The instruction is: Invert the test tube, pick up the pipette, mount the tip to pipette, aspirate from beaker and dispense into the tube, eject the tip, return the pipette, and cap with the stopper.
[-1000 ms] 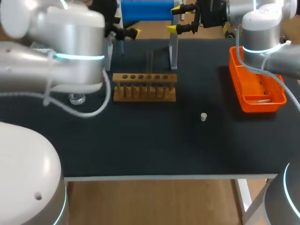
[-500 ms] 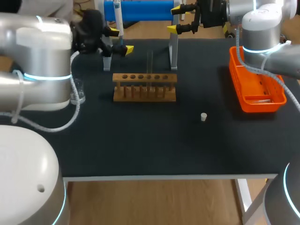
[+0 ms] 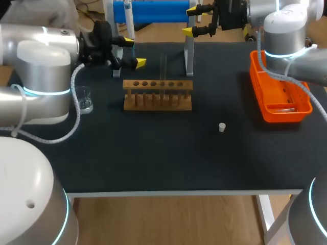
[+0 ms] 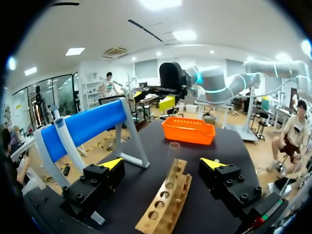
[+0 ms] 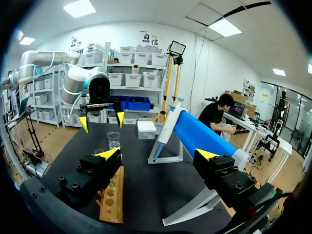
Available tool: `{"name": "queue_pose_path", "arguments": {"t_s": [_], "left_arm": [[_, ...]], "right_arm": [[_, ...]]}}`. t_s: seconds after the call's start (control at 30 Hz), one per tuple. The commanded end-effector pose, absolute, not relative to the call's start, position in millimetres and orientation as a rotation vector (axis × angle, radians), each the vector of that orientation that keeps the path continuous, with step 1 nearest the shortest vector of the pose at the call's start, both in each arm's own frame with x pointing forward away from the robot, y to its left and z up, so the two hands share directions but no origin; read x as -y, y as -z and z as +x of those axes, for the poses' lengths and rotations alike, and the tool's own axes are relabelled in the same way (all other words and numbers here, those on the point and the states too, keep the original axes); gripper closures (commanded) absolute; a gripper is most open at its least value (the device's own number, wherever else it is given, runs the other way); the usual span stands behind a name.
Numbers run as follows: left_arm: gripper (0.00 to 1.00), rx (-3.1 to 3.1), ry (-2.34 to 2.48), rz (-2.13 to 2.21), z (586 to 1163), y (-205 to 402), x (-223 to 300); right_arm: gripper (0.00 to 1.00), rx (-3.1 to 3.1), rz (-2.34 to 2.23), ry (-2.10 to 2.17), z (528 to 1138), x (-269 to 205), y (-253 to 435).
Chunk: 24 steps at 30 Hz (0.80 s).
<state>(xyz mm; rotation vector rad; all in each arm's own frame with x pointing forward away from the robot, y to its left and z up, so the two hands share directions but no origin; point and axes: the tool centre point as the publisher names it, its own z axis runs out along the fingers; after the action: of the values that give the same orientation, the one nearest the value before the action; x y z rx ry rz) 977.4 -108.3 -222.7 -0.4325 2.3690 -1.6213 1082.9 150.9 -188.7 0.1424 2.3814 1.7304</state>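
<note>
Left gripper (image 3: 134, 52) hangs at the table's (image 3: 153, 153) 11 o'clock, fingers spread and holding nothing, just beyond the wooden rack (image 3: 157, 95). A beaker (image 3: 84, 100) stands at the rack's 9 o'clock. One test tube (image 4: 171, 163) stands upright in the rack, mouth up. The pipette (image 5: 167, 127) rests on the blue stand (image 3: 158, 11) at 12 o'clock. The stopper (image 3: 222, 127) lies at the rack's 4 o'clock. Right gripper (image 3: 190, 21), likewise spread and empty, hovers at 1 o'clock; an orange tray (image 3: 258, 87) sits at 2 o'clock.
</note>
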Motion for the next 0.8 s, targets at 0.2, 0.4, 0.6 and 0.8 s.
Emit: {"name": "queue_pose_path", "arguments": {"t_s": [0.2,0.4,0.6,0.8], "left_arm": [[0.00,-2.498,1.601,-0.339,993,236,127],[0.00,-2.563,1.582,-0.266,997,239,138],[0.00,-2.606,1.578,-0.222,999,245,150],[0.00,-2.638,1.574,-0.189,999,251,162]], "right_arm": [[0.00,-2.385,0.142,-1.728,1083,-150,188],[0.00,-2.385,0.142,-1.728,1083,-150,188],[0.00,-2.385,0.142,-1.728,1083,-150,188],[0.00,-2.385,0.142,-1.728,1083,-150,188]]}}
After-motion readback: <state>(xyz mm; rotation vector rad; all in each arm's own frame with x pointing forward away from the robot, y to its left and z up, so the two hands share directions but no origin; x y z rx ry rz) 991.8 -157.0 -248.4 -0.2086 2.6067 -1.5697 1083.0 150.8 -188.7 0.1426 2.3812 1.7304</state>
